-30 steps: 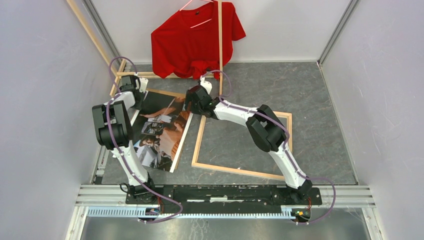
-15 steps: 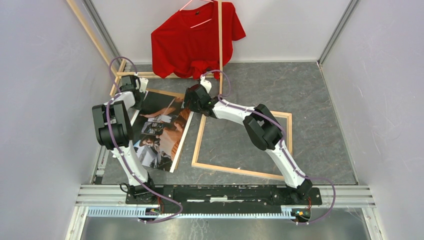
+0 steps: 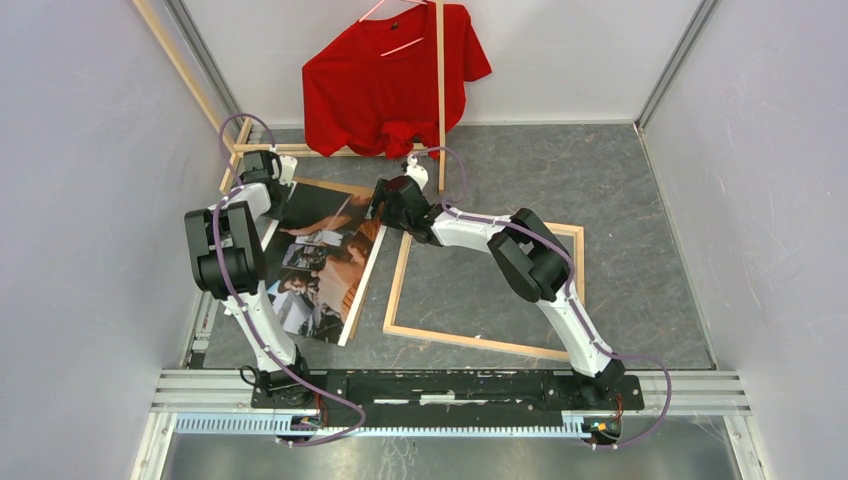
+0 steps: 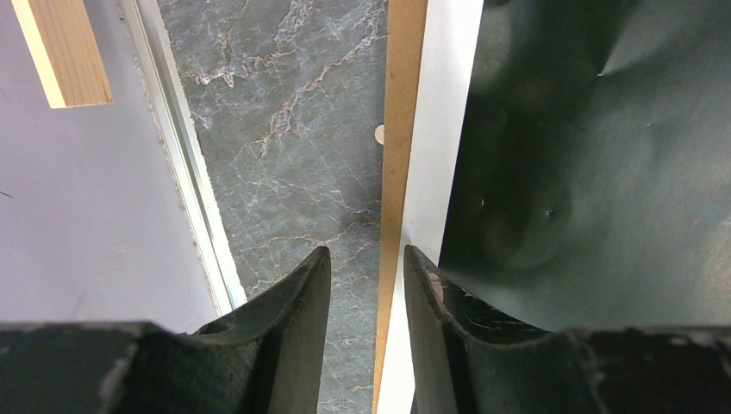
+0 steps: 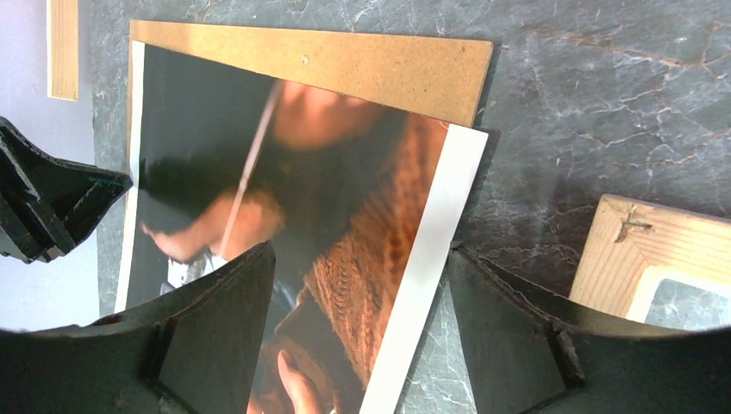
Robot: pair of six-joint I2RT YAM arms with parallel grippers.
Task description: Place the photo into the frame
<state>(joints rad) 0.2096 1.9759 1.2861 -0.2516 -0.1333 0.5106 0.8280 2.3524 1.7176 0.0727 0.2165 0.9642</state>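
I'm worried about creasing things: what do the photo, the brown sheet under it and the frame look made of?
The photo: thin glossy paper, judging by its sheen, dents and white border. The brown sheet: probably matte fibreboard or cardboard, evenly speckled. The frame: bare pale wood, with visible grain and a mitred corner joint.

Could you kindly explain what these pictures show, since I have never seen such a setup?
This is a robot: a left arm and a right arm bolted to a table. One picture looks down from above; the other two come from a camera on each wrist, looking past its claw. On the table lie the photo, on a brown cardboard sheet, and beside it the frame, bare wood up. A red T-shirt hangs behind. The left claw stands at the photo's edge, the right claw open over its corner; neither seems to hold anything.
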